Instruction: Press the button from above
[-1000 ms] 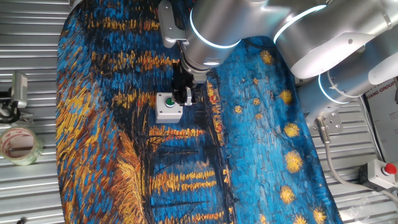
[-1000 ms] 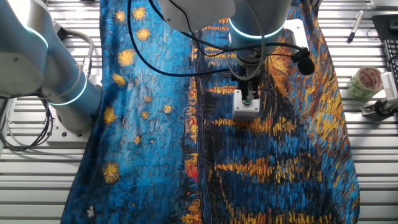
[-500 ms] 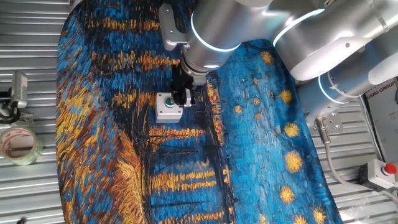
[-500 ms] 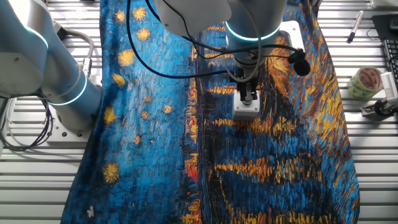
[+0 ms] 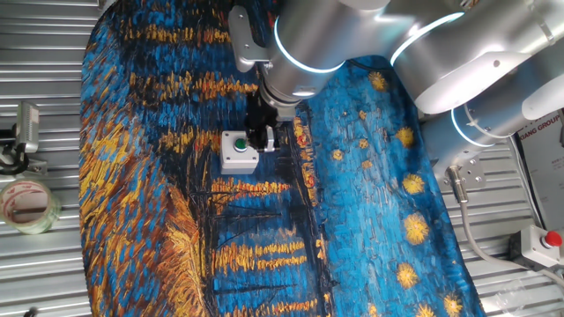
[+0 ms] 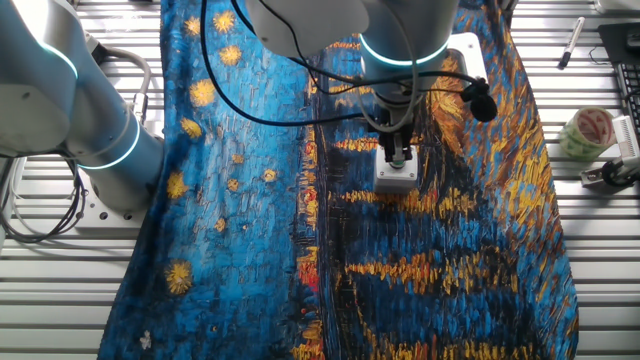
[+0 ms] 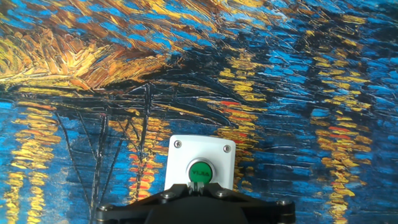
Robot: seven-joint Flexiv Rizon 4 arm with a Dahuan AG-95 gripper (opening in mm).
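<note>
1. Progress check from my remote seat: the gripper (image 5: 261, 141) was parked right over the white box (image 5: 238, 151), a bit left of centre in one fixed view. From the pictures I'd judge the approach was basically done and the actual press wasn't, or at least I couldn't confirm it.

2. In the other fixed view the gripper (image 6: 397, 158) sat just above the box (image 6: 395, 176), upper middle of the frame. Whether the tip was touching the button there, I couldn't tell, since the fingers covered it.

3. The hand view was the useful one. The button (image 7: 200, 171) showed at the bottom centre, right up against the dark body of the gripper along the lower edge. The green cap was still fully visible, so my guess was that a short straight push down was all that remained.

4. Tool state: the hand view showed the fingertips at the lower edge, and they were together.

5. How the thing looked: a small round green cap with some lettering I couldn't read, a metal ring around it, set in the top of a square white box (image 7: 199, 163) with a screw at each upper corner. It sat flat on the painted blue and orange cloth (image 7: 298, 74).

6. The tape roll (image 5: 26, 204) at the left edge was well apart from the action.
</note>
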